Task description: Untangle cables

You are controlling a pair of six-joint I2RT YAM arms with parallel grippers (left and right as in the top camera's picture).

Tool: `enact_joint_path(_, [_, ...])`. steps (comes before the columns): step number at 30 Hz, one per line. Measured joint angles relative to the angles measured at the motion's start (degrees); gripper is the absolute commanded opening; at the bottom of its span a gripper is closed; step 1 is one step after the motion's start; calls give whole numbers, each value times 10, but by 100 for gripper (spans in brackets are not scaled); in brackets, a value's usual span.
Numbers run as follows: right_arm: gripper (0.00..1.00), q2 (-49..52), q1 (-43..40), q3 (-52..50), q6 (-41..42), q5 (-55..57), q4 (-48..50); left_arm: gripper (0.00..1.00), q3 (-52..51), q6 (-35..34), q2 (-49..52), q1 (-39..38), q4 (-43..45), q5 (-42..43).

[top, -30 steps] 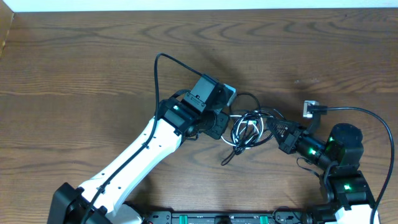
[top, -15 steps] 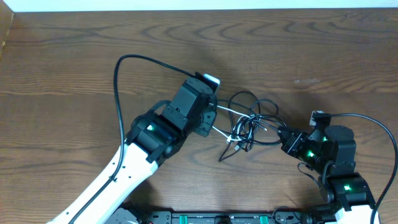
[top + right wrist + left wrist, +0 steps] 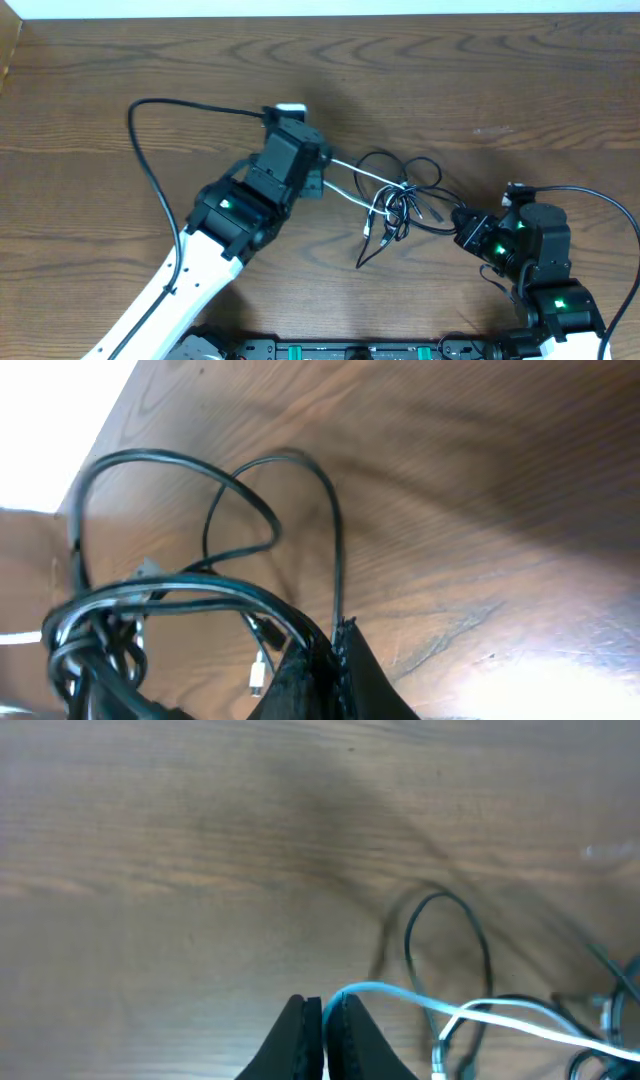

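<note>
The cables lie in a tangle (image 3: 400,205) at the table's middle: thin black cords looped together with a thin white cord (image 3: 355,180). My left gripper (image 3: 322,165) is shut on the white cord (image 3: 400,995), which stretches taut from its jaws to the tangle. My right gripper (image 3: 458,217) is shut on the black cords (image 3: 190,595) at the tangle's right side. A white plug end (image 3: 256,678) hangs below the black loops in the right wrist view.
The wooden table (image 3: 480,80) spreads around the tangle. A thick black arm wire (image 3: 150,160) arcs left of the left arm. Another arm wire (image 3: 600,200) curves by the right arm. A pale strip (image 3: 300,8) runs along the far edge.
My left gripper has pulled left and up with the white cord, drawing it out of the tangle. The tangle has stretched wider. The right gripper has shifted slightly down and right.
</note>
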Motion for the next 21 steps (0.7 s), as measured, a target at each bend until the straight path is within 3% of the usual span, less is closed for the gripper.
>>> enact_joint_path(3, [1,2,-7,-2,2,28,14,8,0,-31,0,29,1,8])
enact_joint_path(6, [1,7,-9,-6,3,23,50,17,0,-44,10,39,1,46])
enact_joint_path(11, [1,7,-9,-6,4,-26,104,64,0,-56,71,38,2,134])
enact_joint_path(15, [1,7,-9,-6,4,-38,105,72,0,-59,111,38,2,198])
enact_joint_path(21, [1,7,-9,-6,4,-43,105,72,0,-60,140,38,18,306])
